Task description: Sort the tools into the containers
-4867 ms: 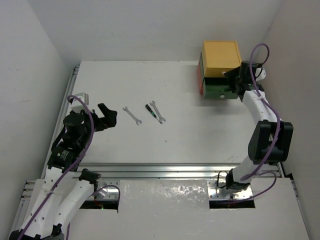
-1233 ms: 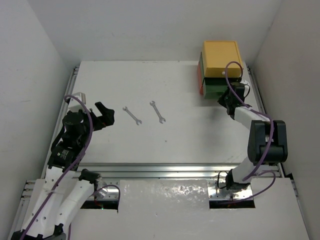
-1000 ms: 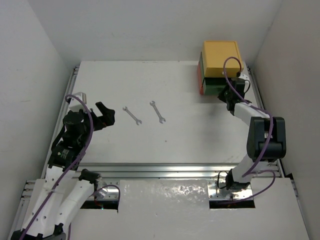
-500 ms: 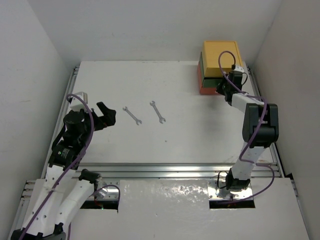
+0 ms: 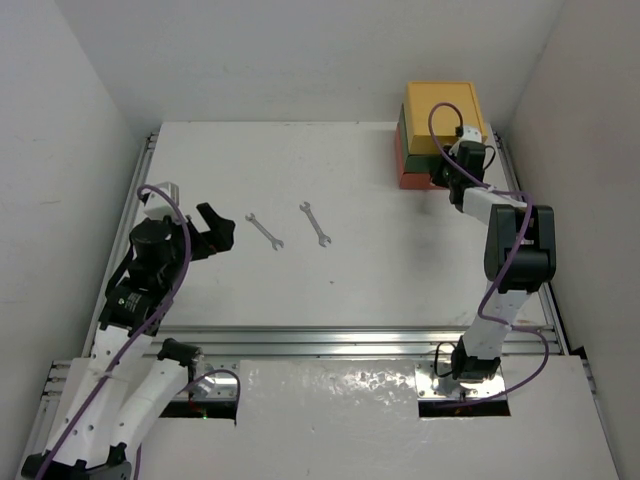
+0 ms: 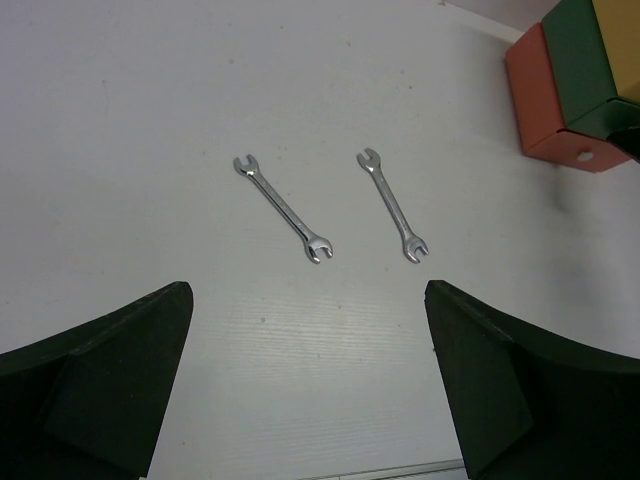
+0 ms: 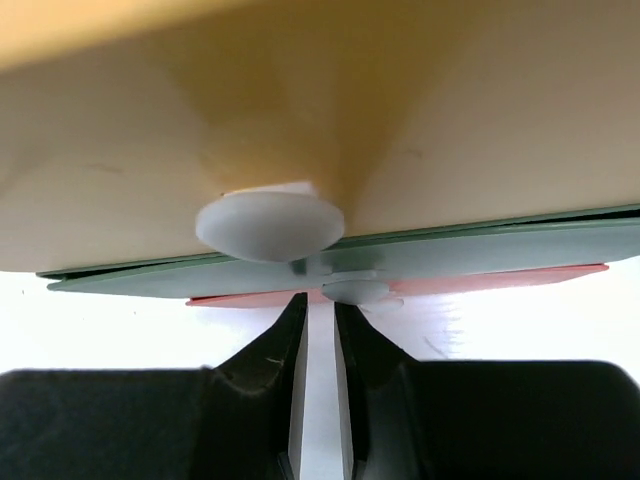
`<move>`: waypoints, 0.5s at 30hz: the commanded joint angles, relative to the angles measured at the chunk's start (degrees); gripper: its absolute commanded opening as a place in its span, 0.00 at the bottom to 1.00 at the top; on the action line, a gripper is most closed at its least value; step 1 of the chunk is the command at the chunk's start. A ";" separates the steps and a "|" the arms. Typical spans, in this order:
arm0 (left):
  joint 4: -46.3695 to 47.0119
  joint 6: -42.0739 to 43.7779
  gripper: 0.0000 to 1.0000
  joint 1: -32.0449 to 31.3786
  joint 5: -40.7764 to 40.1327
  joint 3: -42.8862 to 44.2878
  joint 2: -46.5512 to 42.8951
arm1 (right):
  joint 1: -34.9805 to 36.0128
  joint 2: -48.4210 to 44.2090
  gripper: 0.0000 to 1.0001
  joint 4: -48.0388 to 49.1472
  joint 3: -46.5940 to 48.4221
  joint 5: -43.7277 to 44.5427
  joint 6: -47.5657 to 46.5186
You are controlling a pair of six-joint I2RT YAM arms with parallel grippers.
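Diagonally parallel: left wrench (image 5: 265,230), right wrench (image 5: 315,223)

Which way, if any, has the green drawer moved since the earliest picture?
Yes. The green drawer slid upward in the top view, back in under the yellow drawer.

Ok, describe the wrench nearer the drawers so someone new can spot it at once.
Start from the stack of coloured drawers at the table's far right corner and look left to mid-table, where two thin silver wrenches lie side by side without touching. Yours is the right-hand wrench, closer to the drawers; it sits slightly farther back than the left wrench.
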 commanded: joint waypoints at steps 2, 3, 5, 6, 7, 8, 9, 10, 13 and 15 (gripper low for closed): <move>2.95 1.20 1.00 0.48 0.89 0.03 -0.04 | -0.47 -2.95 0.19 7.28 -3.17 -1.20 -0.76; 2.87 1.20 1.00 0.48 0.89 0.03 -0.04 | -0.65 -4.27 0.24 8.96 -7.80 -1.20 0.03; 3.04 1.20 1.00 0.48 0.97 -0.06 -0.13 | -1.09 -7.09 0.31 13.70 -11.79 -1.46 2.49; 3.04 1.20 1.00 0.48 0.98 -0.06 -0.04 | -1.09 -7.44 0.34 14.42 -13.81 -1.63 3.02; 3.04 1.20 1.00 0.48 1.41 -0.06 0.05 | -1.35 -7.27 0.37 14.26 -14.00 -1.81 3.72; 3.04 1.20 1.00 0.40 1.41 -0.06 0.05 | -1.44 -6.92 0.37 13.47 -13.74 -2.86 3.64; 3.04 1.20 1.00 0.31 1.50 -0.06 0.05 | -1.53 -6.57 0.38 12.94 -13.22 -3.30 2.85; 3.04 1.20 1.00 0.39 1.59 -0.06 -0.12 | -1.61 -6.22 0.40 12.76 -13.04 -3.74 2.24; 3.04 1.20 1.00 0.39 1.50 -0.15 -0.91 | -1.79 -4.20 0.43 13.02 -12.51 -4.80 -0.65; 3.13 1.20 1.00 0.39 1.50 -0.23 -1.18 | -1.97 -2.00 0.44 12.50 -11.11 -5.59 -3.11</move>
